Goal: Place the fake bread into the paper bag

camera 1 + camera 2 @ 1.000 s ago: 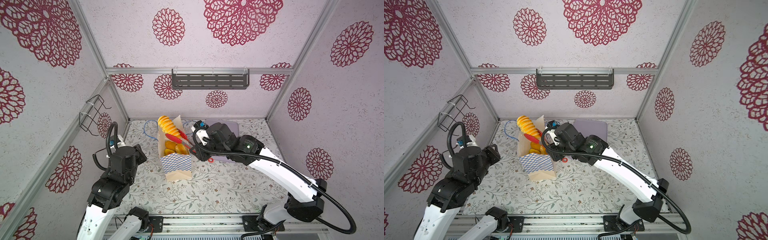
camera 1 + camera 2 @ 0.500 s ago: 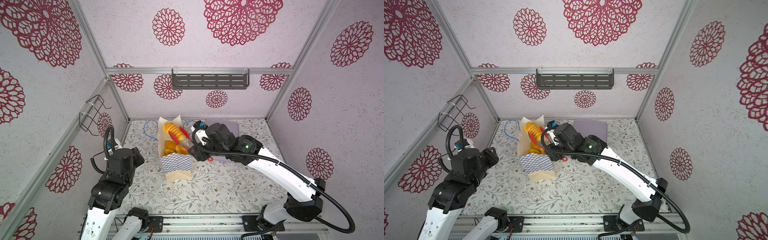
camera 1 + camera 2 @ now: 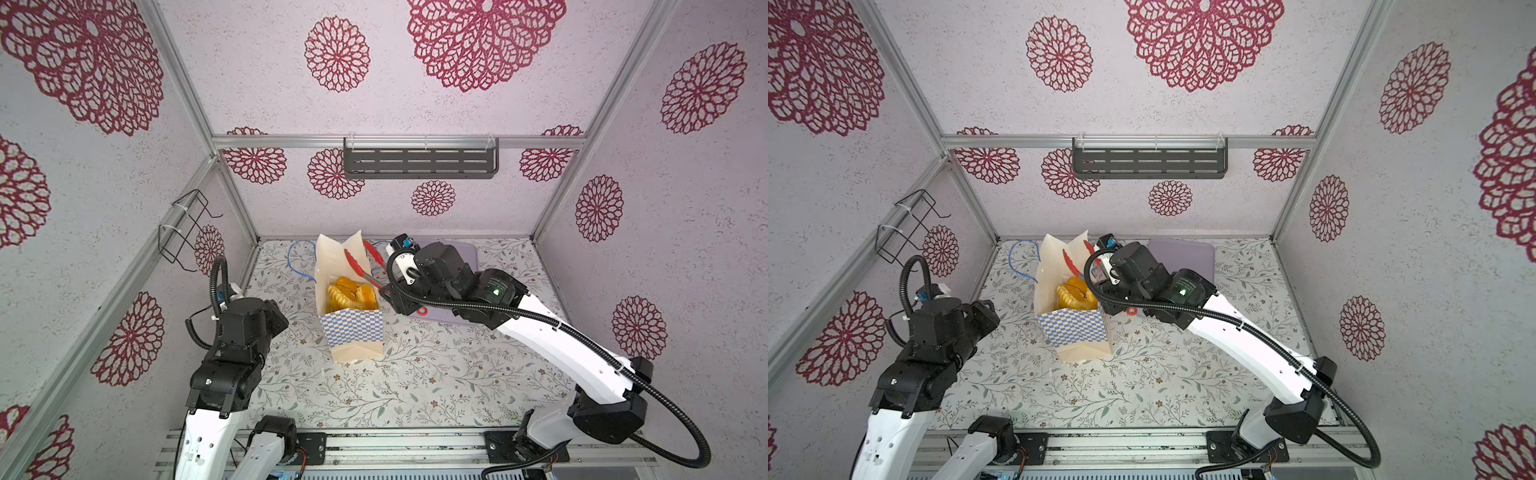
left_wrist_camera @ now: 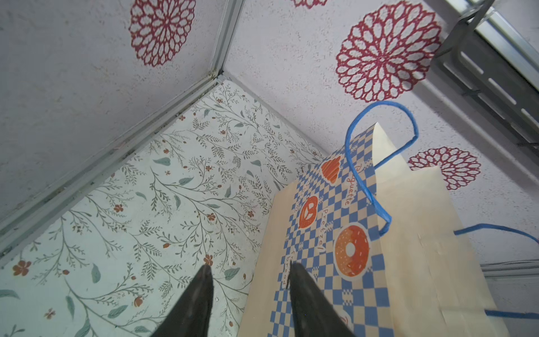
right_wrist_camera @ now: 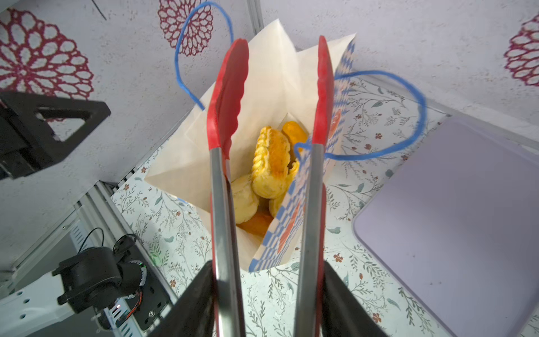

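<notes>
Several pieces of bread [image 5: 271, 163] are lying heaped inside the paper bag [image 3: 353, 332], below its rim, and none is being shown on the table or on the lilac tray [image 5: 466, 218] beside it. Red tongs [image 5: 224, 163] are being clamped at their two metal handles by the right gripper [image 5: 267, 264], while the tongs' own tips are standing apart with nothing between them. These tips are being held over the bag's open mouth, the tongs' long axis running from the right gripper toward the bag's far wall, so the bread is lying just below and ahead of them. A lift clear of the mouth is being judged the likely next move, and the blue cord handles [image 5: 422, 105], arching close to the tips, could be snagged. The left gripper [image 4: 249, 265] is being held open and empty just beside the bag's checkered side.
</notes>
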Robot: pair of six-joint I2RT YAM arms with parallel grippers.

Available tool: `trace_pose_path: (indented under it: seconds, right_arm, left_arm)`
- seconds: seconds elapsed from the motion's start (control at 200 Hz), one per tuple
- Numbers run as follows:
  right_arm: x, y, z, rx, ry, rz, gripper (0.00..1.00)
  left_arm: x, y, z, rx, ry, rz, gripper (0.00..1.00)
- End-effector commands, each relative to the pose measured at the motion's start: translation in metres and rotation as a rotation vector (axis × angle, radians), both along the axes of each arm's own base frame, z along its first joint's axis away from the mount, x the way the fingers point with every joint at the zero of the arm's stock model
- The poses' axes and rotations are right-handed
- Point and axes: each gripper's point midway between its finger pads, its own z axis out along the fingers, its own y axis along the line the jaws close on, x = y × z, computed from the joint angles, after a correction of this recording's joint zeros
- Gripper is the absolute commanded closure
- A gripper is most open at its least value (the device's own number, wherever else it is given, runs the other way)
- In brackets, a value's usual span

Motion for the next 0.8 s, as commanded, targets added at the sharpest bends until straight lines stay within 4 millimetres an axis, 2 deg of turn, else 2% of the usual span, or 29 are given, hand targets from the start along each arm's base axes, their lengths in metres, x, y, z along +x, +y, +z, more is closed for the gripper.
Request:
trace_pose_path:
  seconds: [0.0,0.105,0.15,0.21,0.31,0.435,0.525,0.595,0.685,0.796]
  right_arm:
    - [0.029,-0.06,0.066,0.119,-0.182,-0.166,0.45]
    - [0.058,-0.124,0.061,0.121,-0.215,-0.339,0.45]
    - [0.07,-0.155,0.053,0.104,-0.225,-0.43,0.45]
    - [0.084,-0.197,0.029,0.061,-0.213,-0.549,0.45]
    - [0.102,-0.262,-0.028,-0.011,-0.126,-0.724,0.45]
    - [0.11,-0.323,-0.111,-0.018,0.046,-0.867,0.45]
    - [0.107,-0.345,-0.165,-0.027,0.153,-0.915,0.45]
    - [0.101,-0.356,-0.196,-0.067,0.211,-0.945,0.45]
    - [0.093,-0.363,-0.226,-0.097,0.258,-0.969,0.45]
    - [0.084,-0.367,-0.253,-0.126,0.311,-0.983,0.44]
  left_arm:
    - [0.011,-0.004,-0.014,-0.089,-0.012,-0.013,0.54]
    - [0.018,0.001,-0.029,-0.127,0.001,0.001,0.52]
    - [0.021,0.004,-0.036,-0.141,0.006,0.008,0.52]
    - [0.025,0.007,-0.043,-0.165,0.007,0.015,0.51]
    - [0.032,0.011,-0.052,-0.198,0.011,0.022,0.48]
    - [0.04,0.015,-0.058,-0.222,0.006,0.025,0.45]
    - [0.045,0.015,-0.06,-0.229,0.009,0.018,0.43]
    - [0.048,0.014,-0.064,-0.235,0.014,0.011,0.41]
    - [0.05,0.013,-0.068,-0.241,0.019,0.003,0.39]
    - [0.052,0.012,-0.071,-0.255,0.013,-0.003,0.37]
